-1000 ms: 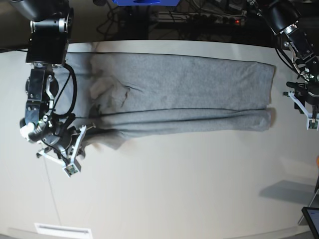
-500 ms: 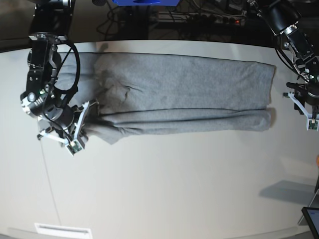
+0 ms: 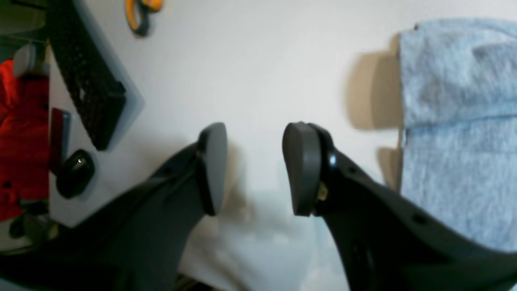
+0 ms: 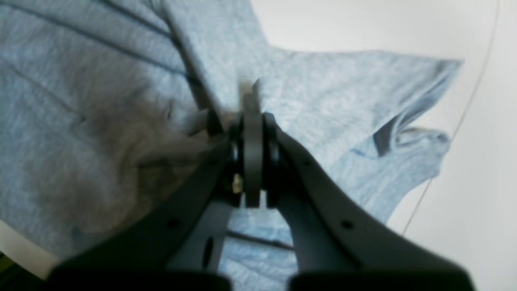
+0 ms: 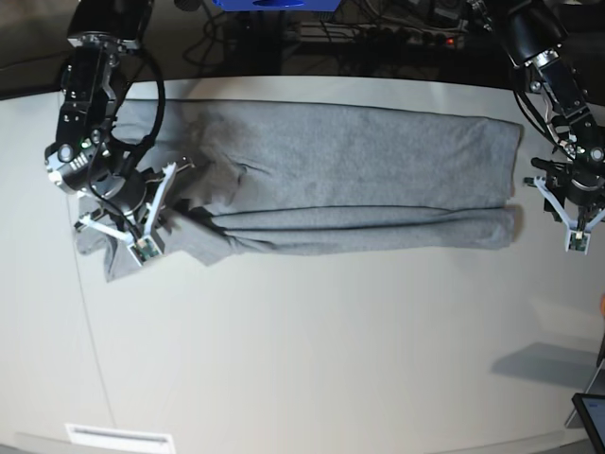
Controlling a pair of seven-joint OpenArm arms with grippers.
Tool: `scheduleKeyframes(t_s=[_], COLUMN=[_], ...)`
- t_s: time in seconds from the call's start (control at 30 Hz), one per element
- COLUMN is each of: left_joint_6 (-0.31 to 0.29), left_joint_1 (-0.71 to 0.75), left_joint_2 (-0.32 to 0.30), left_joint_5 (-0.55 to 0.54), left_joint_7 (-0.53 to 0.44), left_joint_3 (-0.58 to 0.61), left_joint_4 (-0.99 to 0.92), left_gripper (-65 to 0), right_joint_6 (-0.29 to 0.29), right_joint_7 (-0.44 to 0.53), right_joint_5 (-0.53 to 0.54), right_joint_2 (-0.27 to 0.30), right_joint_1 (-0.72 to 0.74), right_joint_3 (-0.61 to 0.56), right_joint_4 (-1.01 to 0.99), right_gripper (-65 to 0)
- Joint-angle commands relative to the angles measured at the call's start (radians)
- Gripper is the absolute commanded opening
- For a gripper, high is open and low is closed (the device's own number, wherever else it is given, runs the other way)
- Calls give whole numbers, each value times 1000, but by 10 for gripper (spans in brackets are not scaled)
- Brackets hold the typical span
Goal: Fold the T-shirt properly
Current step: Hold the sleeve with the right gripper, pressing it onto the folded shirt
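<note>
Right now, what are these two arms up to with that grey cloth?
They are folding a T-shirt that lies in a long band across the table. The right tool is shut on the cloth at the sleeve end. The left tool hangs open just past the other end, holding nothing.

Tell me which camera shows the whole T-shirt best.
The base view: the T-shirt lies there end to end as a long folded strip across the table. The right wrist view shows only rumpled cloth around the shut right gripper; the left wrist view catches just one end, beside the open left gripper.
</note>
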Motion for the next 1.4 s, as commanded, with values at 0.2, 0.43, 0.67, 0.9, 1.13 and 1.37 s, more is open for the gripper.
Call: scheduleKeyframes(t_s=[0.2, 0.43, 0.67, 0.9, 1.13, 1.37], left_joint_6=[12, 12, 12, 12, 12, 12], left_joint_1=[-15, -15, -15, -16, -16, -16], left_joint_2=[-22, -22, -27, -24, -24, -24], left_joint_5=[-4, -4, -4, -5, -5, -5], left_joint_7=[-17, -17, -17, -17, -17, -17], left_joint_3=[-9, -9, -11, -11, -11, -11], left_joint_4=[13, 12, -39, -44, -44, -44], left_gripper=[-396, -396, -396, -396, -396, -396], right_joint_6=[-1, -1, -1, 1, 1, 1], right_joint_7=[22, 17, 16, 17, 17, 16], right_joint_5=[5, 5, 5, 5, 5, 5], right_joint_2=[2, 14, 40, 59, 69, 83], right_joint_1=[-31, -33, -68, -96, -96, -96], right_joint_3=[4, 4, 35, 61, 64, 64], right_joint_4=[32, 38, 39, 53, 55, 67], right_gripper=[-647, -647, -647, -647, -647, -647])
